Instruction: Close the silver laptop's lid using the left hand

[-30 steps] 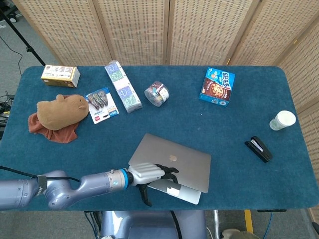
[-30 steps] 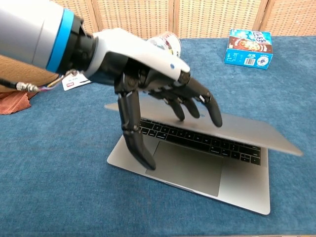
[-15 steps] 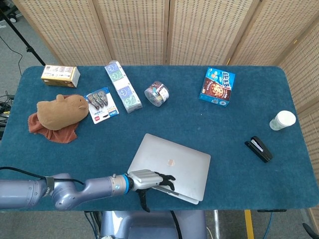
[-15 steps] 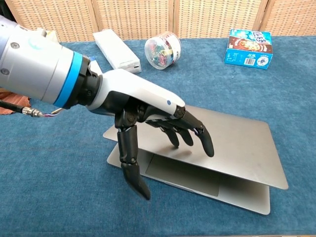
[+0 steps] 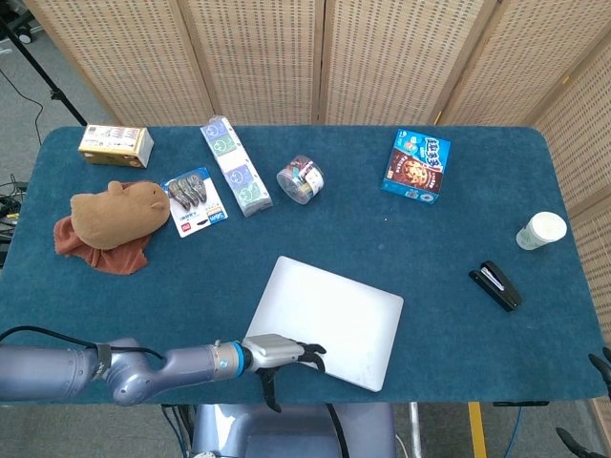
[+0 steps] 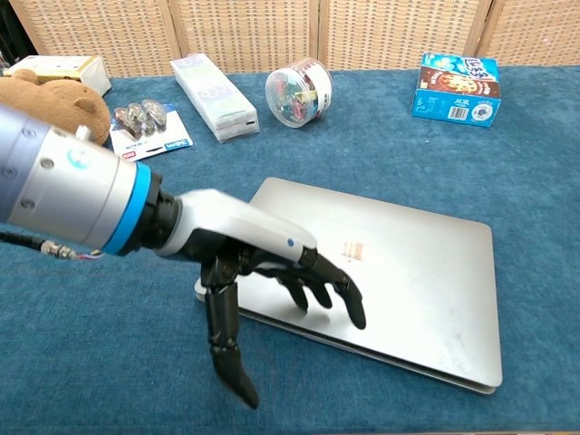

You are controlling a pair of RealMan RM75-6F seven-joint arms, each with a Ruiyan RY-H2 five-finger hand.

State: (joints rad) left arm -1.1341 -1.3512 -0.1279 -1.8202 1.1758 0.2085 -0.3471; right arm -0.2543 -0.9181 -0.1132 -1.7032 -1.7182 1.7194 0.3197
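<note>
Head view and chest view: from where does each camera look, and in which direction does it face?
Head view: sits high above the near edge, facing down on the whole blue table; the left arm and left hand show at the bottom.
Chest view: sits low at the near edge, facing forward across the table toward the wicker screen; the left hand fills the foreground.
Shared: the nearly closed silver laptop, the blue cookie box, the left hand.

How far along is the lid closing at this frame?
Almost done: the silver laptop lies flat, lid just above its base, no keyboard showing. In hand: the left hand holds nothing, fingertips over the lid's near-left edge; contact is unclear. Left: a final press, then pulling the hand away.
</note>
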